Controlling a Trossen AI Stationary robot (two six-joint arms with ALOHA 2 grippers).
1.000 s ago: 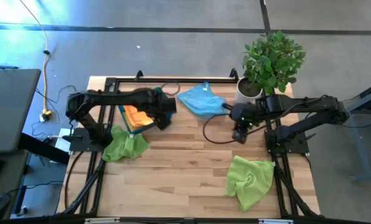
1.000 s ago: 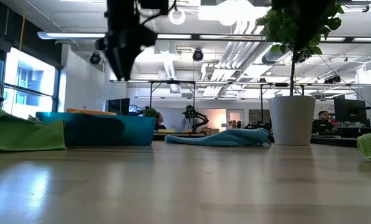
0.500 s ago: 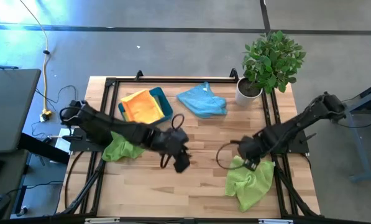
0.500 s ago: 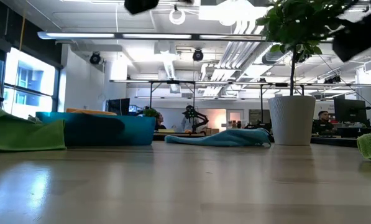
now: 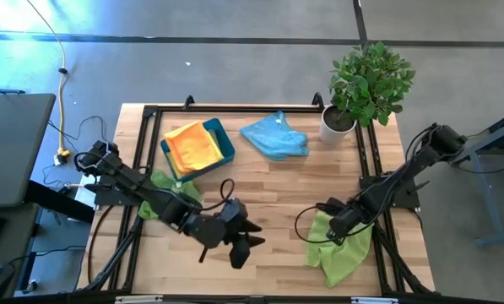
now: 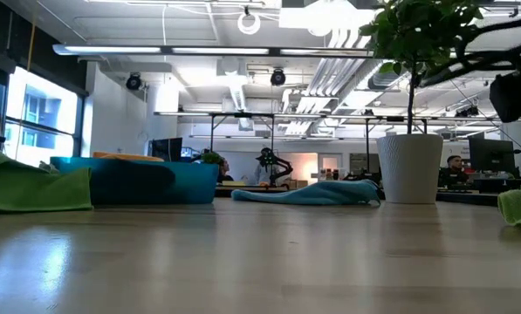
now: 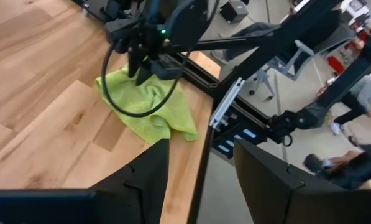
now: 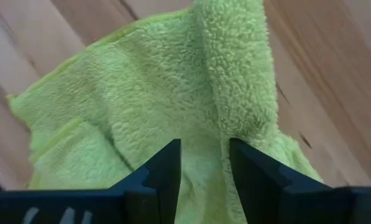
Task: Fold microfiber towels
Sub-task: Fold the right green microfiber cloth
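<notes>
The right gripper (image 5: 338,226) is down on the crumpled lime-green microfiber towel (image 5: 339,249) that lies at the table's right front corner, well in front of the white-potted leafy green plant (image 5: 365,80). Its two dark fingers (image 8: 163,171) stand slightly apart and press into the fluffy cloth, with a raised ridge of the towel (image 8: 235,68) running up just ahead of the gap; whether any fabric is pinched between them is hard to tell from this close.

The left gripper (image 5: 245,245) is held high over the bare light wooden table (image 5: 268,190), to the left of that towel and apart from it. Its fingers (image 7: 141,180) are partly open and hold nothing; past them the left wrist view shows the same lime towel (image 7: 149,107) with the right arm's gripper (image 7: 141,65) set on it.

A crumpled light blue microfiber towel (image 5: 274,137) lies just left of the plant pot. Further left sits a rigid teal plastic tray (image 5: 222,145) holding a folded orange microfiber towel with a yellow one under it. In front of the tray, a second lime-green microfiber towel (image 5: 167,196) lies bunched near the left arm's base
</notes>
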